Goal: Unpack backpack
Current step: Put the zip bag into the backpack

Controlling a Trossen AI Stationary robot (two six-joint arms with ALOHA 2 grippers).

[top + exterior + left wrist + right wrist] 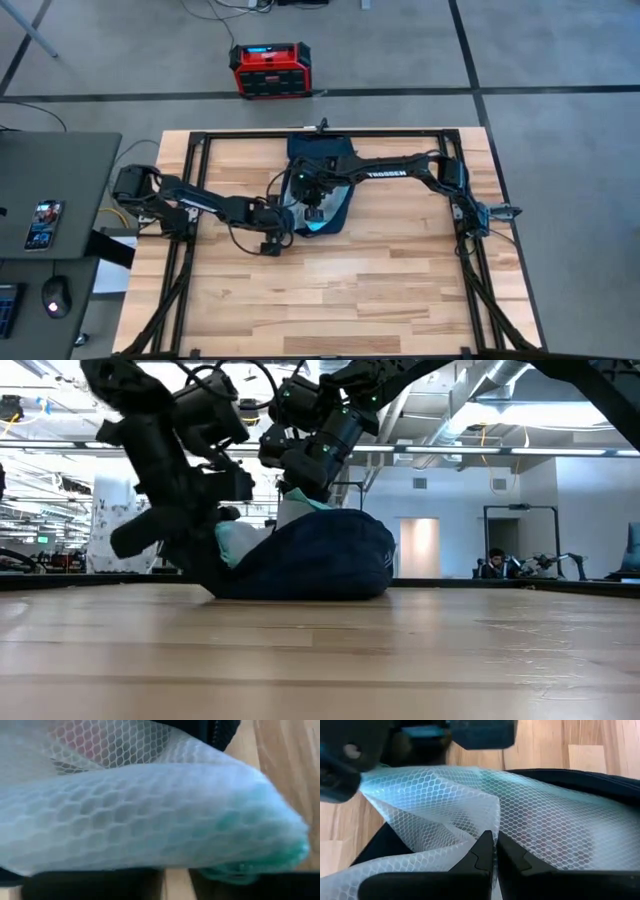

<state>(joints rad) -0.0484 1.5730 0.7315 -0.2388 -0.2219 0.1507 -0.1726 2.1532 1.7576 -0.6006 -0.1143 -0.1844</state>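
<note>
from above, you have the backpack [318, 187] lying at the far middle of the wooden worktop [330, 300], with the right gripper [314, 205] down over its open mouth and the left gripper [283, 226] at its near-left edge, where a pale mesh lining [318, 226] peeks out; beyond the worktop a red-black box [268, 70] sits on the floor. at table height, you see the backpack [310, 560] as a dark rounded mound on the worktop [320, 650], pale mesh [240, 540] spilling from its left end beside the left gripper [215, 530], the right gripper [300, 485] coming down onto its top. your left wrist camera is filled by the mesh lining [150, 820] pressed right up against it, and you cannot tell how that gripper's fingers stand. your right wrist camera shows its two fingertips [485, 851] pinched together on a fold of the mesh lining [445, 815], the dark backpack rim [580, 780] behind.
</note>
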